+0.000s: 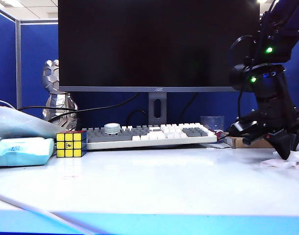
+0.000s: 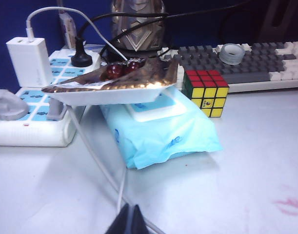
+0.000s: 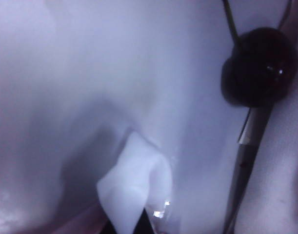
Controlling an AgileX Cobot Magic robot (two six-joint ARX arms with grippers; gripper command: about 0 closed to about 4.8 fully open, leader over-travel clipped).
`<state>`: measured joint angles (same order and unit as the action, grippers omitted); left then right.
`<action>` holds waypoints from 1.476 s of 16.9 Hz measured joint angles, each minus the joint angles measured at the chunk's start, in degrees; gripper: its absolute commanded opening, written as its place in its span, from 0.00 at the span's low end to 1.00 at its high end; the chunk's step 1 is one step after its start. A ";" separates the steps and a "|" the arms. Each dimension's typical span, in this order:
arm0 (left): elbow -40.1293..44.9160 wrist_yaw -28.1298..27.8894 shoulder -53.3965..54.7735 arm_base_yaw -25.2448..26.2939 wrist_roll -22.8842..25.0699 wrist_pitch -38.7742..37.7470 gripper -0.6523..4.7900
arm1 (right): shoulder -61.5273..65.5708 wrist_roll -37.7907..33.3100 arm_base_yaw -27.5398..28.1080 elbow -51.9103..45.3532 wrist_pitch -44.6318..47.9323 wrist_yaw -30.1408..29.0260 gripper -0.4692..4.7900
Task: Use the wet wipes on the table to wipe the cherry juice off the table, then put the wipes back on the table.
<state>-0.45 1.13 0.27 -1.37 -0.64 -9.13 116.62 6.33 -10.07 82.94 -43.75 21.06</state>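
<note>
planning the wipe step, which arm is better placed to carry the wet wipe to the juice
Right: its pincer is shut on the wet wipes at the table's right edge. The left pincer is shut, empty, though nearer the cherry juice.

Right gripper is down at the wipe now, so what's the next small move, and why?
Probably lift the right gripper slightly and carry the wipe left toward the juice. Its jaws look shut on a fold of wipe at the table's right edge, while the pink streaks lie unwiped. The left gripper sits shut, idle.

One monitor (image 1: pixel 154 44), one keyboard (image 1: pixel 149 134), one cube (image 1: pixel 71 144), one blue tissue pack (image 2: pixel 163 129), one plate (image 2: pixel 114 85) with two cherries (image 2: pixel 123 69), one power strip (image 2: pixel 31 119), one charger (image 2: pixel 29 61), two claws: left (image 2: pixel 129 219), right (image 1: pixel 286 147).
</note>
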 measured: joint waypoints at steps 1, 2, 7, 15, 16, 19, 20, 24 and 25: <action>0.00 -0.02 0.00 0.00 0.00 -0.02 0.13 | -0.11 -0.04 0.39 0.28 -0.96 -3.28 0.09; 0.00 -0.02 0.00 0.00 0.00 -0.02 0.13 | -0.42 -0.13 0.39 0.46 -2.19 -6.62 0.09; 0.00 0.00 0.00 0.00 0.00 -0.02 0.13 | -1.14 2.36 -6.80 0.79 -10.62 -26.32 0.09; 0.00 0.00 0.00 -0.02 0.02 0.00 0.13 | 1.90 -1.97 -10.05 6.84 -1.75 -17.68 0.09; 0.00 -0.02 0.00 0.00 0.00 -0.02 0.13 | 2.67 -3.08 -9.09 8.76 0.68 -12.41 0.09; 0.00 -0.02 0.00 0.00 0.00 0.00 0.13 | 2.23 -4.83 -9.44 13.14 5.55 -13.92 0.09; 0.00 0.00 -0.02 -0.02 0.00 0.00 0.13 | 2.19 -5.11 -9.70 13.42 6.64 -16.06 0.09; 0.00 0.00 0.00 0.00 0.00 0.00 0.13 | 5.86 -6.12 -11.28 13.22 4.68 -22.32 0.09; 0.00 -0.02 0.00 0.00 0.00 0.00 0.13 | 6.84 -6.12 -11.96 13.20 3.93 -24.61 0.09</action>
<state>-0.45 1.10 0.27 -1.37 -0.64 -9.13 123.46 0.21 -22.02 96.14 -39.81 -3.55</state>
